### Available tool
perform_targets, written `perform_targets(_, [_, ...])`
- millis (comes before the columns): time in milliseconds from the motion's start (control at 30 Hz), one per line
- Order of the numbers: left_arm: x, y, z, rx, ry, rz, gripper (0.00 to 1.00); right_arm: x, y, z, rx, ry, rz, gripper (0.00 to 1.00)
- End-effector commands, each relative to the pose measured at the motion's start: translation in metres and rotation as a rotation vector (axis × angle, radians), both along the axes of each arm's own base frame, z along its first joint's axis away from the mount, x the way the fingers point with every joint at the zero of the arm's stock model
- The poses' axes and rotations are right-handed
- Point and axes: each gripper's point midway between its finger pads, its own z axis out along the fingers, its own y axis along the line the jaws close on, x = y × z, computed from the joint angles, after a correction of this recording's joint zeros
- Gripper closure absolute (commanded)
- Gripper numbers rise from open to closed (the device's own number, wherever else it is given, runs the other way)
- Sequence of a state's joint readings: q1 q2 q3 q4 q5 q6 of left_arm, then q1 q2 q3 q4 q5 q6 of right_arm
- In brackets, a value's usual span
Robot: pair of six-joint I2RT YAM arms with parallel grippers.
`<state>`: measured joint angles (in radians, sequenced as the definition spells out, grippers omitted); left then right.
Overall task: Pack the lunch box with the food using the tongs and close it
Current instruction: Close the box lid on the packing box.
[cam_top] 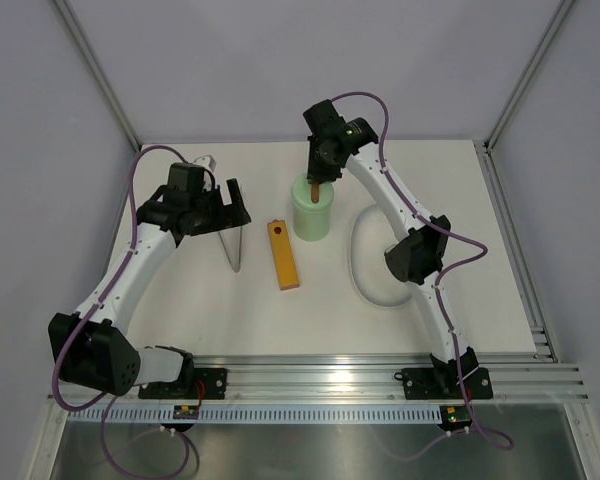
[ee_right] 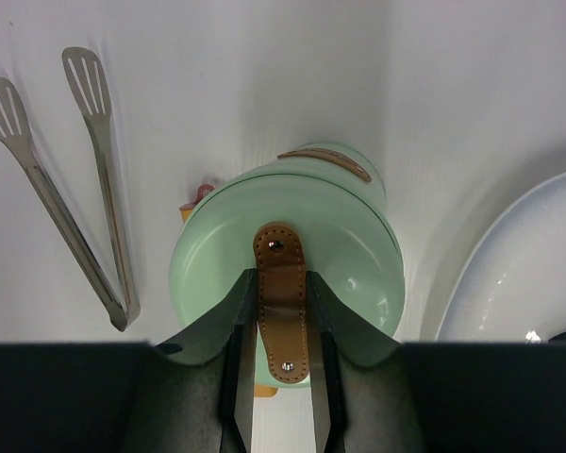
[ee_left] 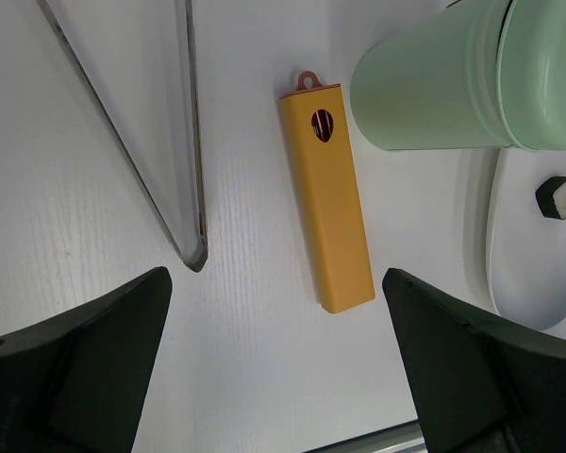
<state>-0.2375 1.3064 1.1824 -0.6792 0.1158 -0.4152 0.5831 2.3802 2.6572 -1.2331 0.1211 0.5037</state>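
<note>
Two slim right jaws are closed partway on the brown strap handle point(ee_right: 283, 283) of the green lid point(ee_right: 349, 255), which sits on the lunch box point(cam_top: 311, 215) at mid-frame in the top view. Left jaws gape wide, holding nothing, above the tongs point(ee_left: 195, 241) lying on the white bench point(cam_top: 200, 310). The left wrist view shows a dark-and-white food cube point(ee_left: 558, 196) on the white plate point(ee_left: 524, 278), at its right edge. An orange block point(ee_left: 327, 193) lies between tongs and box. Pale walls enclose the bench.

tongs point(ee_right: 107, 193): shiny metal | lunch box point(ee_right: 358, 255): glossy smooth plastic | lid handle point(ee_right: 281, 274): brown, leather-like
</note>
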Motion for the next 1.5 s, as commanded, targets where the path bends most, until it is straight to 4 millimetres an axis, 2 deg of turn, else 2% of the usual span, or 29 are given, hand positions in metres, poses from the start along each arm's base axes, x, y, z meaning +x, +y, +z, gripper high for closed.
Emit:
perform_targets(0, [0.011,-0.004,0.012,-0.018,-0.060,-0.009,0.01,0.002,0.010,0.011,0.025,-0.041,0.028,1.00])
perform_targets(67, [0.020,-0.010,0.016,-0.042,-0.065,-0.007,0.01,0.003,0.011,0.012,0.030,-0.047,0.027,1.00])
perform_targets(100, [0.029,-0.016,0.009,-0.065,-0.038,-0.010,0.01,0.003,0.011,0.013,0.033,-0.049,0.024,1.00])
perform_targets(133, [0.041,-0.022,0.020,-0.087,-0.055,-0.011,0.01,0.002,0.011,0.011,0.033,-0.044,0.023,1.00])
perform_targets(167, [0.048,-0.026,0.021,-0.107,-0.046,-0.005,0.01,0.002,0.011,0.011,0.034,-0.043,0.022,1.00])
perform_targets(200, [0.058,-0.035,0.010,-0.130,-0.007,-0.022,0.01,0.002,0.011,0.011,0.034,-0.043,0.022,1.00])
perform_targets(233, [0.069,-0.043,0.019,-0.161,-0.023,-0.035,0.01,0.001,0.011,0.009,0.032,-0.036,0.021,1.00])
perform_targets(300, [0.086,-0.060,0.011,-0.244,0.003,-0.057,0.01,0.001,0.012,0.013,0.041,-0.045,0.024,1.00])
perform_targets(333, [0.094,-0.066,0.013,-0.277,-0.004,-0.062,0.01,0.001,0.012,0.013,0.040,-0.045,0.023,1.00])
perform_targets(400, [0.106,-0.082,0.019,-0.389,-0.015,-0.082,0.01,0.000,0.011,0.018,0.042,-0.055,0.023,1.00])
perform_targets(433, [0.112,-0.087,0.010,-0.413,0.003,-0.081,0.01,-0.001,0.011,0.018,0.040,-0.053,0.022,1.00])
perform_targets(500, [0.122,-0.099,0.016,-0.489,-0.003,-0.095,0.01,-0.003,0.010,0.024,0.040,-0.064,0.019,1.00])
perform_targets(533, [0.127,-0.103,0.008,-0.509,0.013,-0.095,0.01,-0.003,0.008,0.025,0.037,-0.067,0.018,1.00])
perform_targets(600, [0.133,-0.112,0.013,-0.574,0.012,-0.104,0.01,-0.004,0.008,0.030,0.045,-0.076,0.017,1.00])
perform_targets(667, [0.139,-0.116,0.009,-0.614,0.023,-0.097,0.01,-0.004,0.009,0.033,0.048,-0.080,0.021,1.00])
perform_targets(733, [0.141,-0.115,0.006,-0.627,0.023,-0.086,0.01,-0.004,0.011,0.033,0.054,-0.078,0.025,1.00])
perform_targets(967, [0.139,-0.097,0.001,-0.600,0.010,-0.035,0.01,-0.001,0.015,0.007,0.033,-0.031,0.032,1.00])
perform_targets(1067, [0.137,-0.089,0.003,-0.566,-0.002,-0.023,0.01,-0.001,0.015,0.001,0.024,-0.020,0.029,1.00])
perform_targets(1133, [0.135,-0.084,0.012,-0.549,-0.028,-0.021,0.01,-0.002,0.014,0.000,0.016,-0.017,0.029,0.97])
perform_targets(1167, [0.135,-0.079,0.011,-0.517,-0.033,-0.007,0.01,-0.003,0.014,0.000,0.016,-0.015,0.030,0.95])
perform_targets(1200, [0.133,-0.076,0.019,-0.500,-0.050,-0.006,0.01,-0.002,0.013,-0.001,0.013,-0.015,0.028,0.90])
perform_targets(1233, [0.132,-0.073,0.021,-0.468,-0.069,-0.014,0.01,-0.002,0.012,0.002,0.015,-0.023,0.028,0.81])
perform_targets(1300, [0.130,-0.065,0.026,-0.420,-0.078,0.006,0.01,-0.001,0.013,0.009,0.024,-0.037,0.028,0.70])
perform_targets(1333, [0.127,-0.061,0.035,-0.399,-0.107,-0.001,0.01,-0.001,0.014,0.012,0.030,-0.048,0.028,0.66])
perform_targets(1467, [0.117,-0.048,0.043,-0.334,-0.128,0.028,0.01,0.004,0.014,0.024,0.045,-0.085,0.026,0.61])
